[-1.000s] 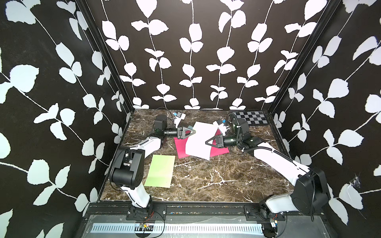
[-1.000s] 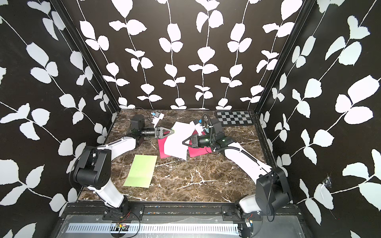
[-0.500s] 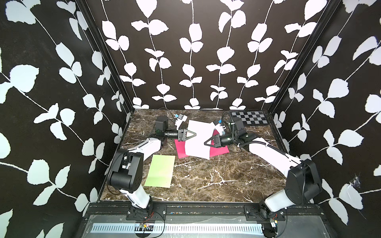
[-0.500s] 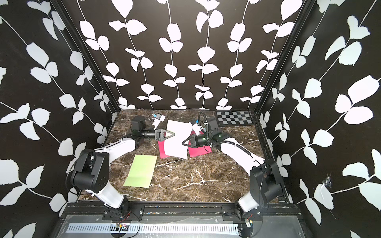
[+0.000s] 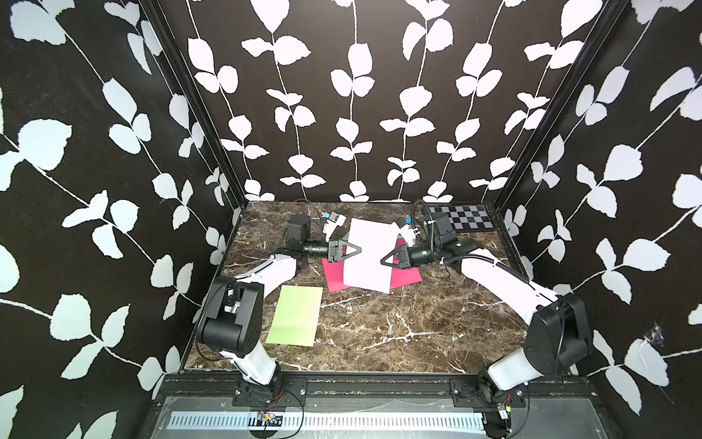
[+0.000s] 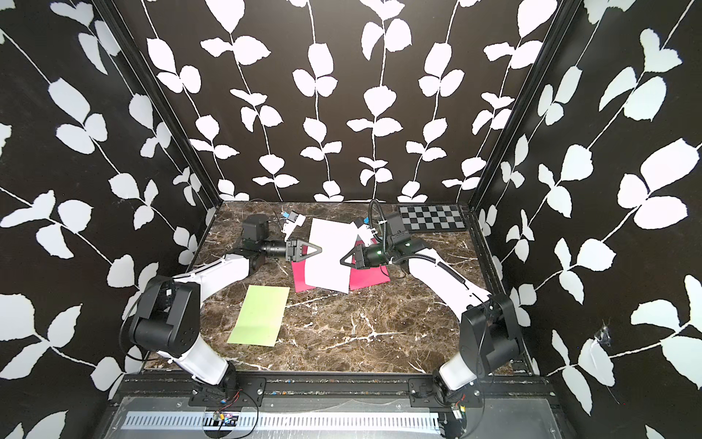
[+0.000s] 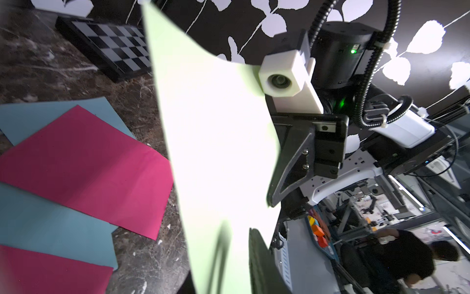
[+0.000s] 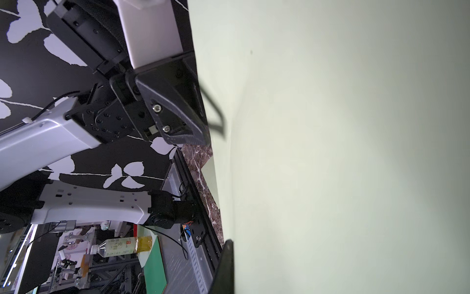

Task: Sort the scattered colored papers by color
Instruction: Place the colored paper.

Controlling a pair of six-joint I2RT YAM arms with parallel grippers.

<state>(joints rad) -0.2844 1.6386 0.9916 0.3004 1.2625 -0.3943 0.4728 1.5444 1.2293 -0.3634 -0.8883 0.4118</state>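
In both top views a pale sheet (image 5: pixel 366 258) is held upright off the marble table (image 5: pixel 418 323) near a pink sheet (image 5: pixel 334 275). The right gripper (image 5: pixel 385 260) pinches one edge and the left gripper (image 5: pixel 355 251) is at the opposite edge. A green sheet (image 5: pixel 296 315) lies flat, well apart, and leaf-patterned walls enclose the space. The left wrist view shows blue sheets (image 7: pixel 50 216) overlapped with pink ones. In the right wrist view the left fingers (image 8: pixel 178 107) straddle the pale sheet's edge; whether they press it I cannot tell. The left should probably clamp firmly before the right lets go, then lay the sheet on the green one.
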